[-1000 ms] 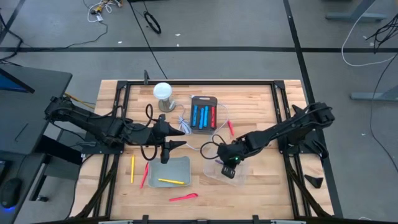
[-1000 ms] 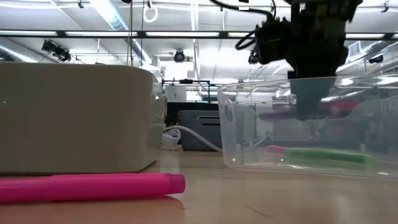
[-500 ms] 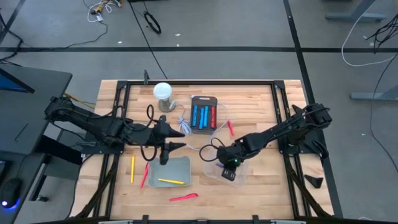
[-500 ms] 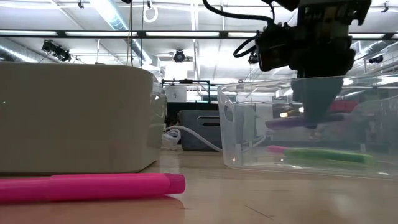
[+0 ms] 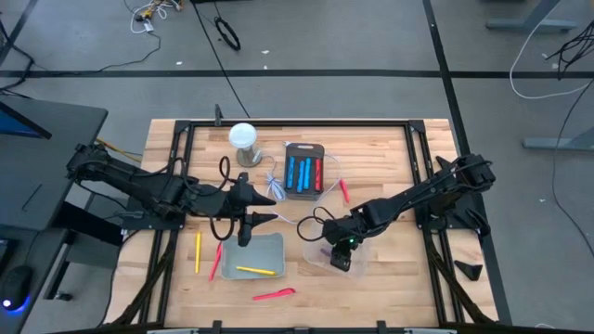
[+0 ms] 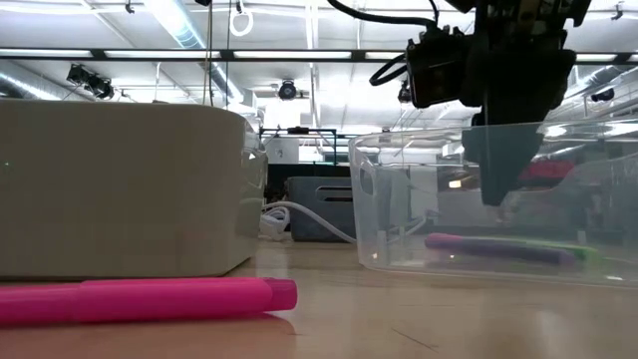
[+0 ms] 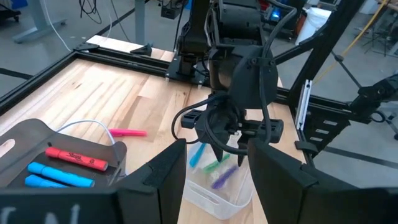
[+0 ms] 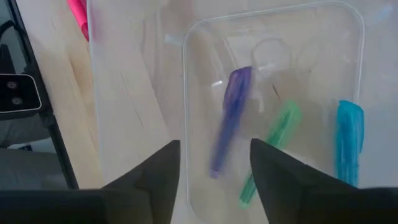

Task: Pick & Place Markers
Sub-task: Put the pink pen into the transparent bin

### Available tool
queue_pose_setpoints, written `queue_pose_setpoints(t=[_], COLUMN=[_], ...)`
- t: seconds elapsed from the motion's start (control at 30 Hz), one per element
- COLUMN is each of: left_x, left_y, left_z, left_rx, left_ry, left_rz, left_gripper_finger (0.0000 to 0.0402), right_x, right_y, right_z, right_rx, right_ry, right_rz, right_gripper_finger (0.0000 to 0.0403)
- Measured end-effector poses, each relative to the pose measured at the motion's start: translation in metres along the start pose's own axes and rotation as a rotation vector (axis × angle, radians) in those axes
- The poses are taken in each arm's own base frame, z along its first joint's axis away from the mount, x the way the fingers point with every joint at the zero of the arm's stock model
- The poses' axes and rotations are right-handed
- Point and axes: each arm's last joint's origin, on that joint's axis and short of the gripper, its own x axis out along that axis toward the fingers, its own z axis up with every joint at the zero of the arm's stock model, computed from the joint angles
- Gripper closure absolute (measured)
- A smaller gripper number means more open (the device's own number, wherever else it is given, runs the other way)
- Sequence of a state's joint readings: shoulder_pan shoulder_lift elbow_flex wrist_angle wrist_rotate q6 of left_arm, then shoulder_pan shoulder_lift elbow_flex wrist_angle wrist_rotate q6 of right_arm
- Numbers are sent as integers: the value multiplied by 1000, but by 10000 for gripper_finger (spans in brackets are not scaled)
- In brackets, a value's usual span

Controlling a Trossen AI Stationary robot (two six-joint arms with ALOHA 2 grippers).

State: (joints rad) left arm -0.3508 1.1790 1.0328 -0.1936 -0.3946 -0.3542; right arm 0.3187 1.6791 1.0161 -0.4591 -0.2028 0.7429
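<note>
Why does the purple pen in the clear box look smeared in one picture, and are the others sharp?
In the right wrist view the purple marker is streaked, likely motion blur, while the green marker beside it in the clear bin is sharper. In the low view ceiling lights glare bright and the near pink marker looks soft. The high view is evenly lit.

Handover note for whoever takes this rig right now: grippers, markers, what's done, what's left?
Right gripper: open, above the clear bin, empty.
Left gripper: open, empty, over the grey tray.
Done: purple marker, green marker and blue marker lie in the clear bin.
Left: pink marker on the table, more by the grey tray.
</note>
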Motion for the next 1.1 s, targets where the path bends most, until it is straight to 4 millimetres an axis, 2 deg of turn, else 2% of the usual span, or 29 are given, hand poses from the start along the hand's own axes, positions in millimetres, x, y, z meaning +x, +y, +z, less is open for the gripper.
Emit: queue_pose_setpoints(t=[0.23,0.37,0.57,0.93,1.1], left_x=[0,0,0,0,0], left_y=[0,0,0,0,0], left_z=[0,0,0,0,0], left_rx=[1,1,2,0,-1], left_ry=[0,0,0,-1,-5], left_rz=[0,0,0,0,10], left_gripper_finger=[223,223,223,223,223], right_x=[-1,-7,-30,-76,-90], right_y=[-1,-5,-16,-34,-49], right_z=[0,-3,-5,-2,-1], right_rx=[9,-35,-102,-331,-383], right_ry=[6,96,171,85,77], right_rz=[2,47,69,87,12], right_gripper_finger=[189,193,201,202,202])
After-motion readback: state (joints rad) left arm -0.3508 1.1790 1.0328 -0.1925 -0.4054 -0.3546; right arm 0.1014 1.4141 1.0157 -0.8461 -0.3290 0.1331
